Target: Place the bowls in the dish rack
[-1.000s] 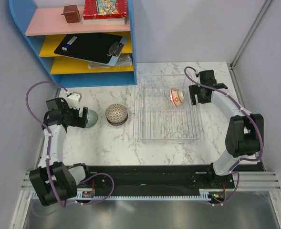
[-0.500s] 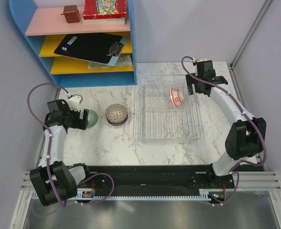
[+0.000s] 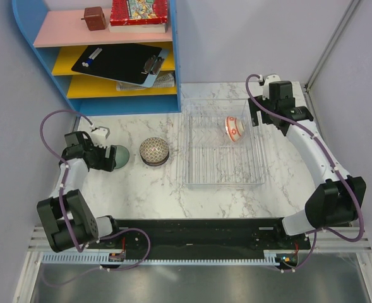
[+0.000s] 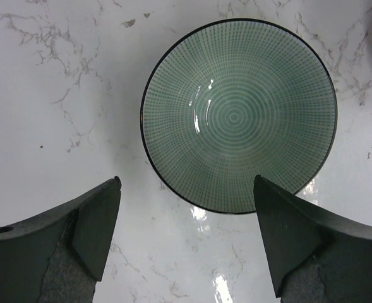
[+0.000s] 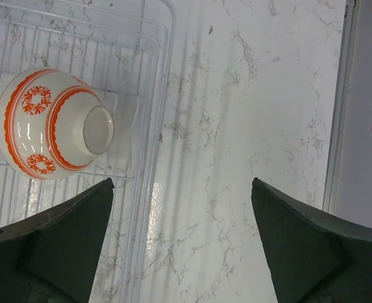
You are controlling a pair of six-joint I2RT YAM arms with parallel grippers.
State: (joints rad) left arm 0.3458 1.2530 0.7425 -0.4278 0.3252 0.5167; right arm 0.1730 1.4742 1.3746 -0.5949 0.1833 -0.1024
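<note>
Three bowls seen: green bowl upright on table, 3 o'clock of left hand; speckled bowl at its 3 o'clock; red-patterned bowl tipped in dish rack. Left hand, right hand gaping, empty. Glazed ceramic: stiff, slick, chippable; pinch across rim wall.

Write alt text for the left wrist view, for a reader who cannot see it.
A pale green bowl with fine ringed pattern and dark rim sits upright on the white marble table. The open left pincer hovers above it, holding nothing.
</note>
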